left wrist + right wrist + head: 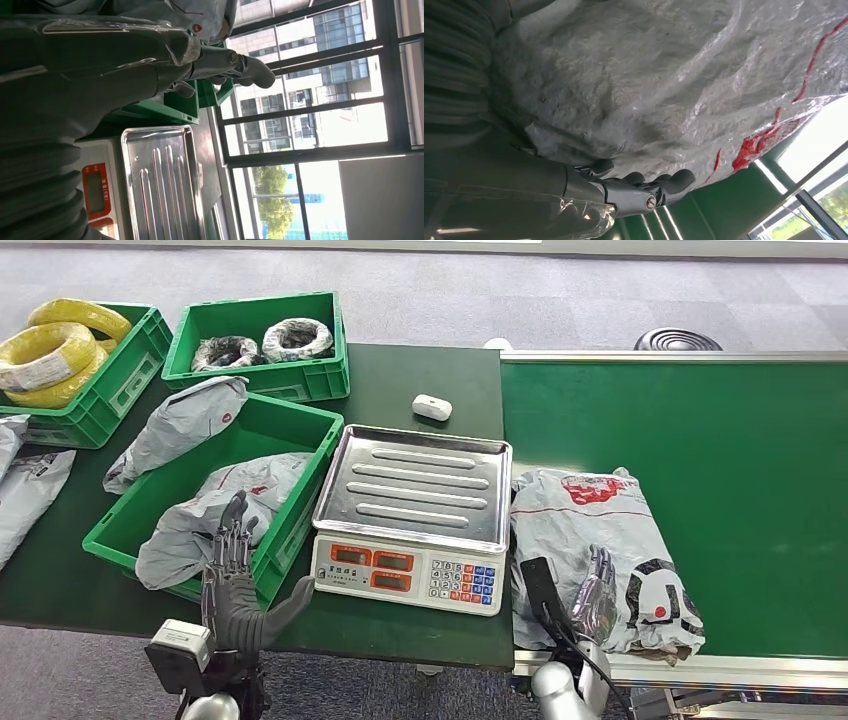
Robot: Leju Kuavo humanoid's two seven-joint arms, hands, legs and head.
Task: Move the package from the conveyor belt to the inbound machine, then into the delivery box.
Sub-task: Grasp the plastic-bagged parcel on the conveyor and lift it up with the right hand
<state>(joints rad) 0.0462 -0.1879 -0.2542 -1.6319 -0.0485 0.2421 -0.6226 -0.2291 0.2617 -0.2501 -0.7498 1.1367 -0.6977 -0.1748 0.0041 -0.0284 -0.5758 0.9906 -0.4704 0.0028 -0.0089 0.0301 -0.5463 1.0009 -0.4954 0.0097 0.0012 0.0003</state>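
Left hand raised at about 7 o'clock, fingers spread and empty, hovering just before the near green bin with its grey bags; could catch the bin's rim or the scale if swung across carelessly. Scale at centre, steel tray bare, ready for a load. Right hand at about 5 o'clock, resting against the near side of the package, fingers extended along the film; whether actually gripping, cannot tell. Likely trouble: slick, loose film slipping through the fingers, or only the wrapper lifting while the contents sag and drag over the belt edge. Package lying on the belt just right of the scale: crumpled grey poly bag, red print, black-and-white logo, soft and lumpy, probably shifting shape once lifted.
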